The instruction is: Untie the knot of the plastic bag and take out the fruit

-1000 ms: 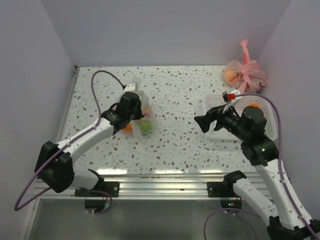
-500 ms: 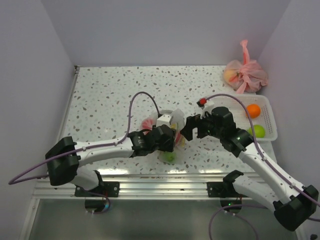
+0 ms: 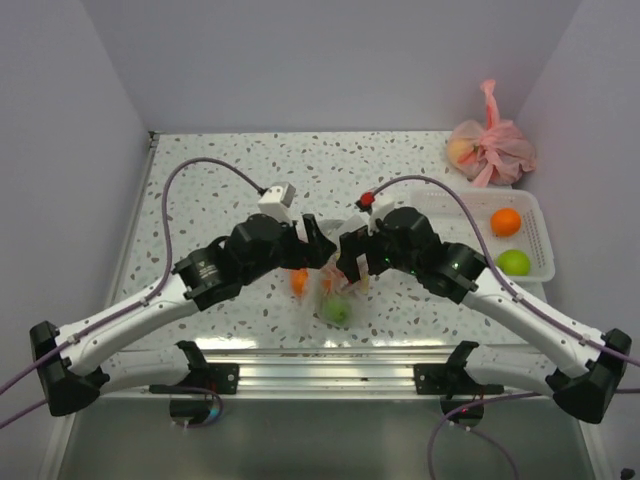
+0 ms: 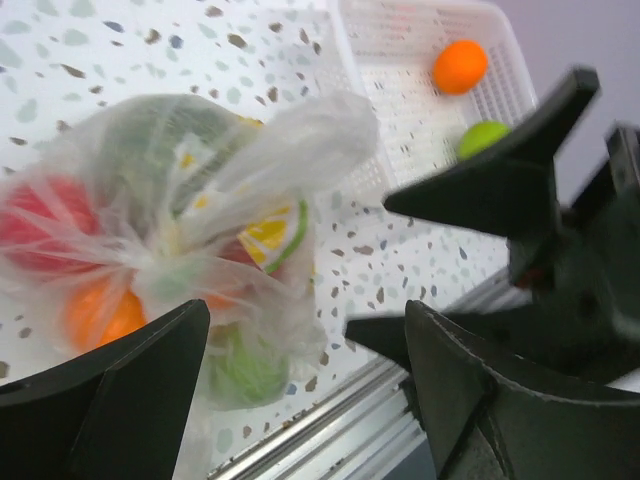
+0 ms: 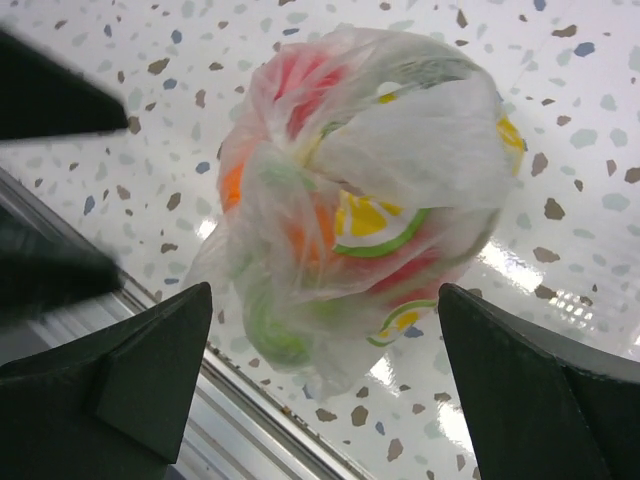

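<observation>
The clear plastic bag (image 3: 330,296) with flower prints lies on the speckled table near the front rail, and its fruit shows through: red (image 4: 40,225), orange (image 4: 100,315) and green (image 4: 240,370). The knot (image 4: 172,264) gathers the plastic, and its whitish tail (image 4: 300,140) sticks up. My left gripper (image 3: 316,246) hangs well above the bag, open and holding nothing. In its wrist view the left gripper (image 4: 305,400) has the bag between and beyond its fingers. My right gripper (image 3: 350,264) is open over the bag's right side. The right gripper (image 5: 325,390) is well above the bag (image 5: 370,190) without touching it.
A white basket (image 3: 543,238) at the right holds an orange ball (image 3: 506,221) and a green ball (image 3: 514,262). A knotted pink bag (image 3: 490,148) sits in the far right corner. The metal rail (image 3: 320,352) runs just in front of the bag. The two grippers are close together.
My left gripper brought the bag from the left of the table to the front middle, then opened and let it go. My right gripper swung in from the basket, staying open.
</observation>
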`<state>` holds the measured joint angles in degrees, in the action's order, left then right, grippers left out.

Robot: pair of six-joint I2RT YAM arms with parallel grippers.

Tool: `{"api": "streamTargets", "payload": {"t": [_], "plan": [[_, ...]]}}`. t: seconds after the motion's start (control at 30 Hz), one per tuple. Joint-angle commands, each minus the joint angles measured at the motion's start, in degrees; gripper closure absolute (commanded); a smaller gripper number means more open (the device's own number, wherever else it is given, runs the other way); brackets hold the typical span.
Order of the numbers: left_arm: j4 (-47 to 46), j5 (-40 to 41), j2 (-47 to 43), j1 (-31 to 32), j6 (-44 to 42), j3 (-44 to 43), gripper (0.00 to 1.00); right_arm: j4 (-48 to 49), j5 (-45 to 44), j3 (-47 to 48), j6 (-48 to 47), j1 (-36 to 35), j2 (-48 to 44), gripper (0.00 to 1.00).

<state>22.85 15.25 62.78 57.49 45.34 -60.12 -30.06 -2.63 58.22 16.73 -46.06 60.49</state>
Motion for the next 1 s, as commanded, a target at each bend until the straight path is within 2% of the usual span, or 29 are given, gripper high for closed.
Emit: {"api": "streamTargets", "payload": {"t": [0.0, 0.07, 0.23, 0.33, 0.5, 0.6, 0.67, 0.73, 0.77, 0.9, 0.97], "plan": [[0.1, -8.7, -2.0, -9.1, -1.7, 3.7, 0.16, -3.1, -8.8, 6.2, -0.7, -6.0, 4.1, 0.01], [-0.2, -12.4, -1.9, -14.5, -3.8, 5.9, 0.16, -3.9, -13.6, 7.8, -0.7, -10.4, 6.1, 0.01], [-1.5, -18.7, 0.5, -20.8, -6.5, 9.0, 0.16, -4.3, -19.0, 11.0, -1.3, -17.3, 13.1, 0.06], [-3.8, -19.5, 0.8, -22.9, -6.6, 11.6, 0.17, -2.5, -19.8, 10.2, -1.1, -17.7, 17.0, 0.1], [-5.3, -19.9, 2.9, -23.8, -6.5, 12.7, 0.17, 3.5, -23.6, 4.0, 0.1, -17.4, 20.5, 0.11], [-7.1, -21.4, 3.9, -23.8, -6.1, 13.4, 0.18, 7.1, -20.9, -0.9, 1.7, -14.5, 21.4, 0.14], [-7.8, -21.8, 4.6, -23.8, -6.1, 13.3, 0.18, 8.9, -18.6, -3.8, 3.6, -11.9, 19.9, 0.24], [-8.5, -21.8, 4.7, -23.8, -6.1, 13.2, 0.18, 11.5, -17.1, -7.8, 4.4, -9.4, 17.7, 0.38], [-8.9, -21.8, 5.2, -23.8, -6.1, 13.0, 0.18, 12.2, -15.1, -8.7, 4.4, -8.5, 16.8, 0.58], [-10.6, -22.7, 6.8, -23.7, -5.0, 12.2, 0.18, 16.0, -9.7, -12.5, 2.6, -5.4, 12.6, 0.9], [-12.2, -23.7, 8.4, -23.7, -3.9, 11.2, 0.18, 16.4, -8.4, -12.9, 1.4, -5.3, 12.1, 0.97]]}}
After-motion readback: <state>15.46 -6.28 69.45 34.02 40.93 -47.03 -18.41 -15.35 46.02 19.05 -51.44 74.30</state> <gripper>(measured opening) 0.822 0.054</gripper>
